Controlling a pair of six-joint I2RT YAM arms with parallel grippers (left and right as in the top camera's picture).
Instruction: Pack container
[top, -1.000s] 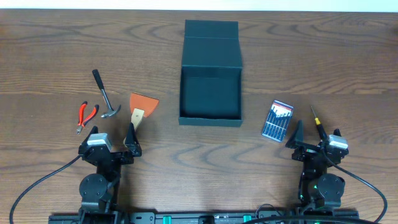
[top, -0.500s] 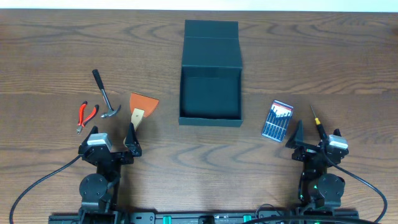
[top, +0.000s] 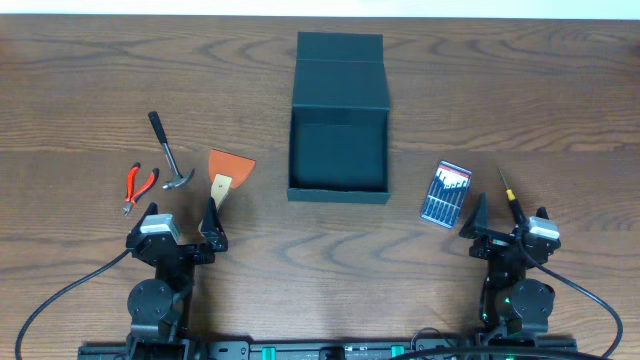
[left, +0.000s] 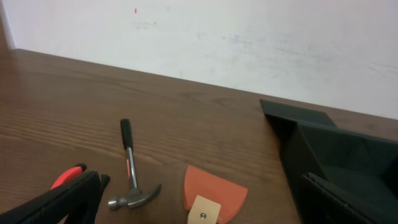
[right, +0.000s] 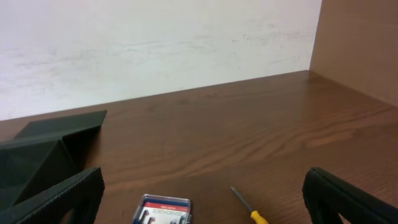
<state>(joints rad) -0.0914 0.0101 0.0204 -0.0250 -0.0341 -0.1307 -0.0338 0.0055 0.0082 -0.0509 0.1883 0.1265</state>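
My left end effector (top: 181, 212), spread empty by the bench's (top: 80, 90) near edge, should pinch the orange wooden-handled scraper (top: 228, 166) squarely across its handle, for the dark teal cardboard container (top: 338, 194).

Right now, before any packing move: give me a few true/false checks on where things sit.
1. The container is open and empty. True.
2. The hammer lies inside the container. False: it lies left of it, beside the red pliers.
3. The orange scraper lies between the hammer and the container. True.
4. The screwdriver set case sits left of the container. False: it sits right of it, next to the loose screwdriver.
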